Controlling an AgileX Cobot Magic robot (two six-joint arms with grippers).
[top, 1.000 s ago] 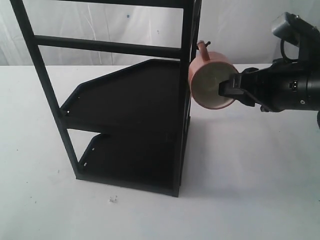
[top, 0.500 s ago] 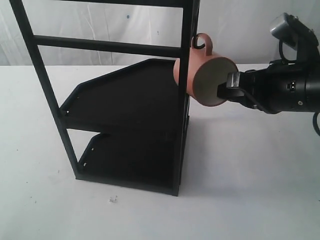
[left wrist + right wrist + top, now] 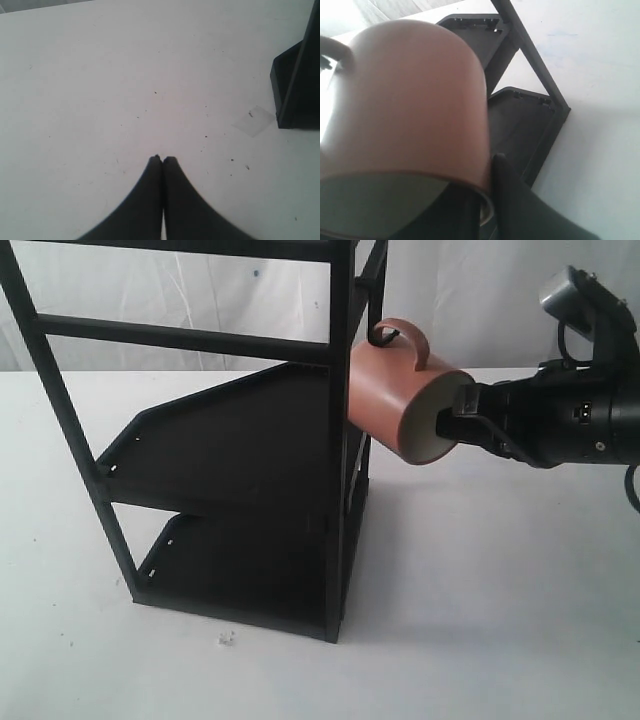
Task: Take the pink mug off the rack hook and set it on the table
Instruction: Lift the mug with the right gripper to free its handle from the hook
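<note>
The pink mug [image 3: 385,390] lies on its side beside the black rack's upright post [image 3: 345,440], mouth turned to the right. Its loop handle [image 3: 405,335] is still around the rack hook [image 3: 379,337]. My right gripper [image 3: 455,427] is shut on the mug's rim, one finger inside and one outside. The right wrist view shows the mug [image 3: 405,100] filling the left half of the frame and the gripper [image 3: 487,182] pinching its wall. My left gripper [image 3: 162,159] is shut and empty, low over the white table [image 3: 100,75]. It is out of the exterior view.
The tall black rack [image 3: 230,460] stands on the table [image 3: 500,590] with two shelves; one corner shows in the left wrist view [image 3: 300,85]. A small clear scrap [image 3: 253,120] lies near that corner, and a tiny white bit [image 3: 226,639] lies before the rack.
The mug has swung from facing the camera to lying sideways, pushed leftward against the post. The whole rack has shifted and slid to the left. My right gripper has just closed on the rim.
</note>
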